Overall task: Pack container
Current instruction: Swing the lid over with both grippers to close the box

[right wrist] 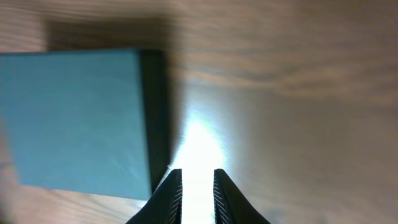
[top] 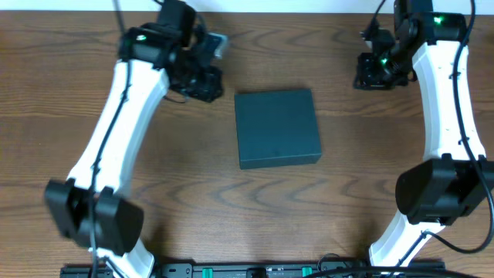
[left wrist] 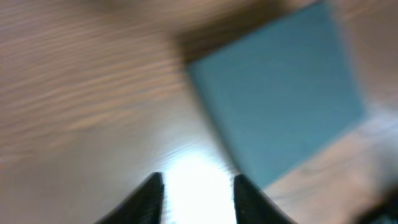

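I am judging the container [top: 277, 127] light, stiff, best taken at its lid edge; left claw [left wrist: 194, 193], right claw [right wrist: 198, 193] flanking it, parted, empty.

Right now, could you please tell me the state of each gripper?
Left gripper: open, holding nothing.
Right gripper: open only slightly, holding nothing.

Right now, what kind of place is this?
Probably a robot lab workbench, not a home. A white left arm and a white right arm are mounted at a wooden table, with just one closed teal-grey box set between them.
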{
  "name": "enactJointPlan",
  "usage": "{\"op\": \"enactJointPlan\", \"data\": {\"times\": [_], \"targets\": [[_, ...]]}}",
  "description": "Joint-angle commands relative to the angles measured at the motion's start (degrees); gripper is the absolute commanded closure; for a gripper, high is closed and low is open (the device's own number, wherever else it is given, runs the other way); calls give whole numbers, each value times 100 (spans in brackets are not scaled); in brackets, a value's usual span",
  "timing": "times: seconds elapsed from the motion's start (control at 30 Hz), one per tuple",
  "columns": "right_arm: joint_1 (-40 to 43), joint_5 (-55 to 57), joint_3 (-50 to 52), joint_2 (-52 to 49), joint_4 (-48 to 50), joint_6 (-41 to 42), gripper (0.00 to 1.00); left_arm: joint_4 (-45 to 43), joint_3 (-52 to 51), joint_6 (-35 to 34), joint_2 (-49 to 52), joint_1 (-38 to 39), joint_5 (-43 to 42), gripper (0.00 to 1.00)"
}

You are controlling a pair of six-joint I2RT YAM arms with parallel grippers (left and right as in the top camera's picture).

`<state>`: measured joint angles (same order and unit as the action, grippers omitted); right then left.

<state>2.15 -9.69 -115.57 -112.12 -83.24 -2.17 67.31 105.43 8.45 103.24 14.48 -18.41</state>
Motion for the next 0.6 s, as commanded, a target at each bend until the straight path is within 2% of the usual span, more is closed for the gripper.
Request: {"op": "enactJointPlan", "data": {"times": [0.0,0.13,0.37,0.57], "targets": [[-109,855,-101,238,-210,402,82,328,72,-212,-269,-140,1805,49],[-356,866,-92,339,-625,442,98,925,68,-219,-337,-227,2277,46],[-1244,866,-46,400,-632,721,99,1082,-179,-341,-332,-240,2398,47],[-2011,968,509,400,-74,903,99,984,-210,-339,-332,-243,2400,47]]}}
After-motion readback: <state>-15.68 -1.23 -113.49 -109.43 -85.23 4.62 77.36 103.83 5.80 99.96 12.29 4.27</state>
